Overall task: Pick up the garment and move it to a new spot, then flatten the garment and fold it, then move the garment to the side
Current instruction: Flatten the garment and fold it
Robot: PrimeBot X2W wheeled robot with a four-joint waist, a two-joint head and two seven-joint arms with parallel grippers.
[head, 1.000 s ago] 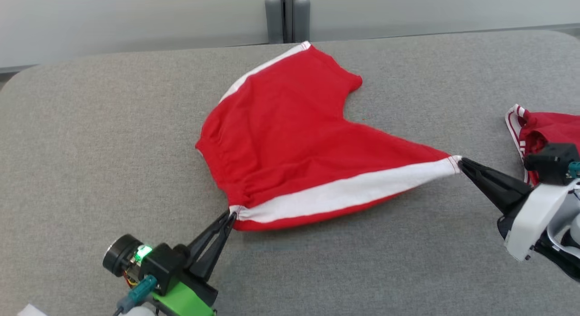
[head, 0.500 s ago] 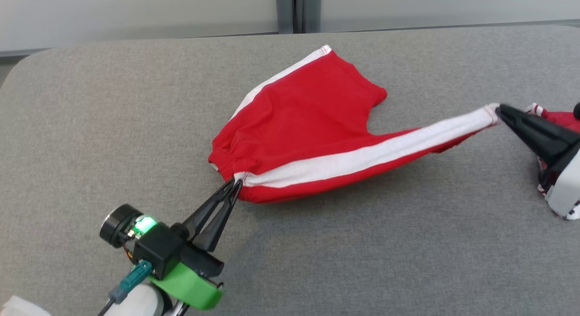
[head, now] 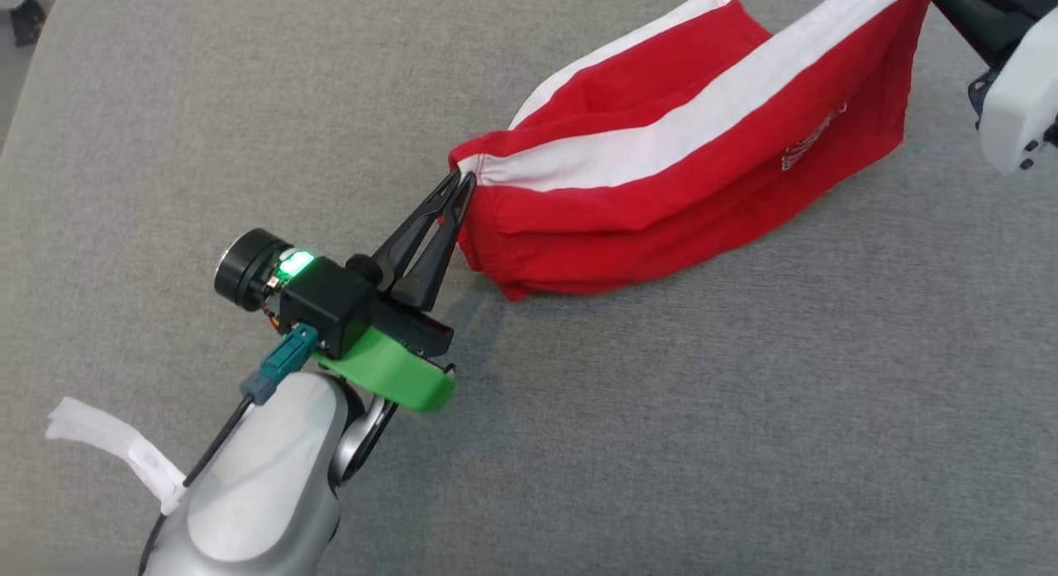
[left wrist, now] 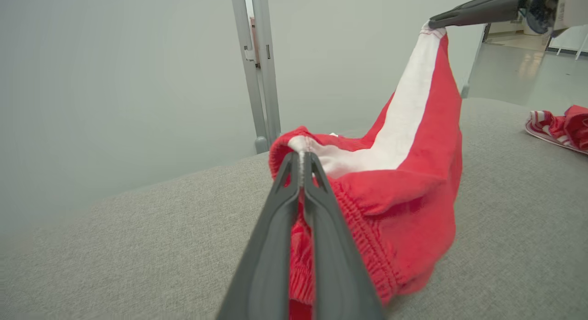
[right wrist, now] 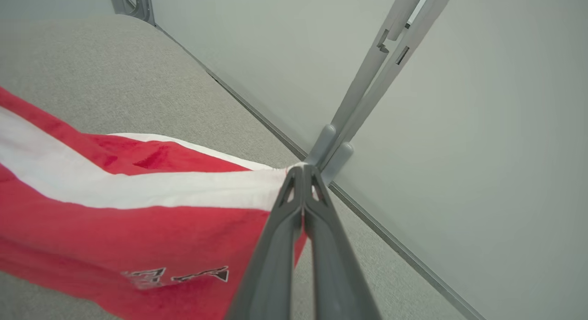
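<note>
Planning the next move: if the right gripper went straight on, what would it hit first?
Beyond the shorts held by the right gripper, probably the grey post by the wall; depth is unclear.

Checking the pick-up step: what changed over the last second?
The right tool raised its corner of the red shorts, pulling the flat cloth up into a fold hanging between it and the left tool; the lower edge rests on the table. Both tools stayed shut on their corners.
</note>
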